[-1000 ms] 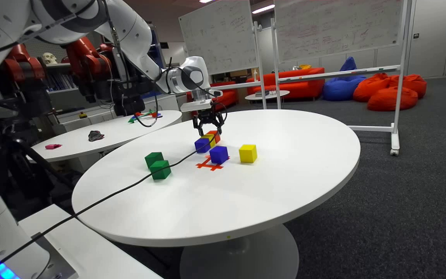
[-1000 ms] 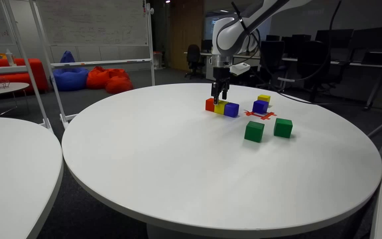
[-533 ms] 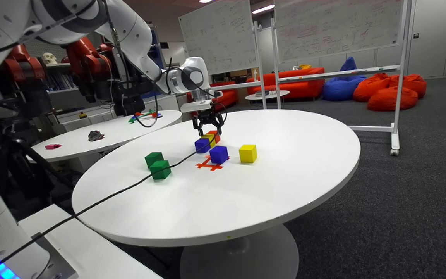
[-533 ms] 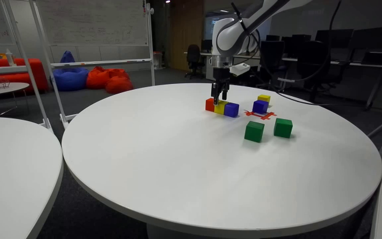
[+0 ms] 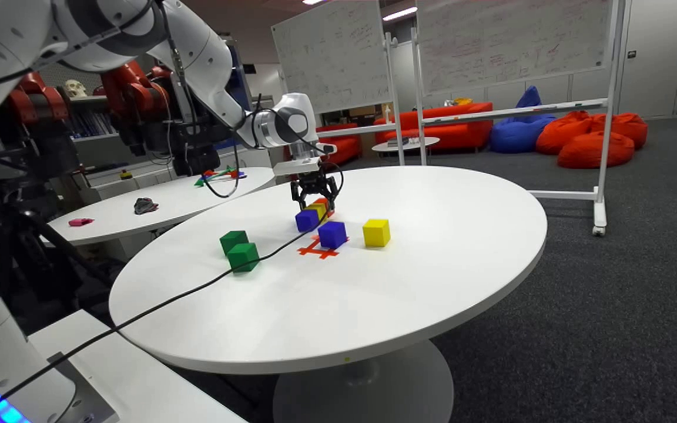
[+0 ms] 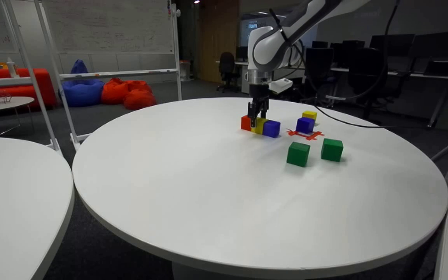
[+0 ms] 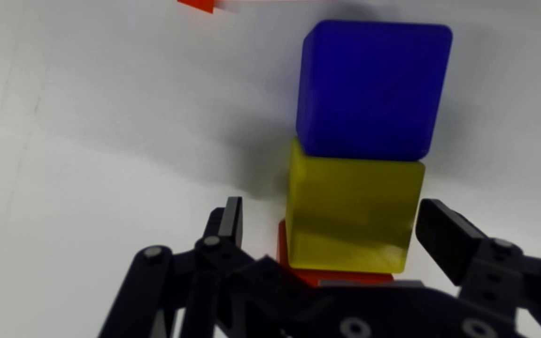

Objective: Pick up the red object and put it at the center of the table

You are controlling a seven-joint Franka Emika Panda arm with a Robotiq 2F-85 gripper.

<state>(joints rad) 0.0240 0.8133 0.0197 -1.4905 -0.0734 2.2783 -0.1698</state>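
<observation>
Beside mid-row yellow block (image 7: pixel 355 216): red block (image 6: pixel 246 123), looks flush, on face opposite blue block (image 7: pixel 376 91).
Gripper (image 7: pixel 330 218): jaws apart, flanking yellow block, nothing clamped.
Red pick: probably needs shift past yellow block, toward red block, before closing.

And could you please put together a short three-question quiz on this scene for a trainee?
1. In the row of three, which cube sits between the red cube and the blue cube: (a) green, (b) yellow, (c) black?
2. True or false: the claw stands open.
3. How many green cubes stand on the round table?

Key:
1. (b), the yellow cube.
2. True.
3. Two.
</observation>
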